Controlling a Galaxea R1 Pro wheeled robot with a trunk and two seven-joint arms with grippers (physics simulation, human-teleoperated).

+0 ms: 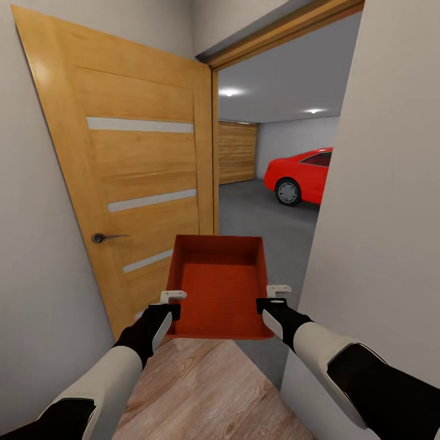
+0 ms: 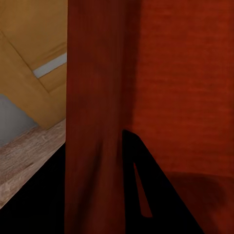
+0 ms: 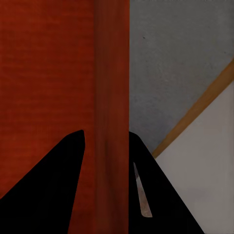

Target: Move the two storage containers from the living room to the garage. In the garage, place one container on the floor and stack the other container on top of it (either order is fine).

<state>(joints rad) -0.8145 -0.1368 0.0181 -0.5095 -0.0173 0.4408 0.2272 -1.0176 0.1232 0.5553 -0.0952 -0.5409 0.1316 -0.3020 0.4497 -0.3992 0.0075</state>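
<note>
Head view: one orange-red storage container [image 1: 221, 287] held up at centre of frame, lidless, open side up, nothing inside, carried between both arms at a doorway. Left claw [image 1: 173, 304] clamped on the container's left wall near its near corner; right claw [image 1: 271, 297] clamped on the right wall likewise. White-and-black forearms run in from lower left and lower right of frame.

Left wrist view: container wall [image 2: 97, 117] runs up the middle of frame, a dark finger [image 2: 146, 195] on the inner side and dark shape on the outer side, prob. the other finger, so claw closed down to wall thickness. Ribbed red inside bottom of the bin at right of frame; wood door and plank floor at left.

Right wrist view: same grip, wall [image 3: 112, 122] pinched between two dark fingers [image 3: 146, 195], one inside the bin, one outside. Grey concrete beyond at upper right of frame.

Surroundings, head view: open wood door [image 1: 134, 177] w/ three pale glass strips and a metal handle [image 1: 105, 237] fills left of frame, swung back against the wall. Light wood plank floor [image 1: 201, 391] at bottom centre. White wall [image 1: 385, 214] on right. Through the opening: garage w/ dark grey concrete floor [image 1: 269, 223], red car [image 1: 302, 174] at centre right, wood-slat garage door [image 1: 237, 151] at the back, two ceiling lights lit.
</note>
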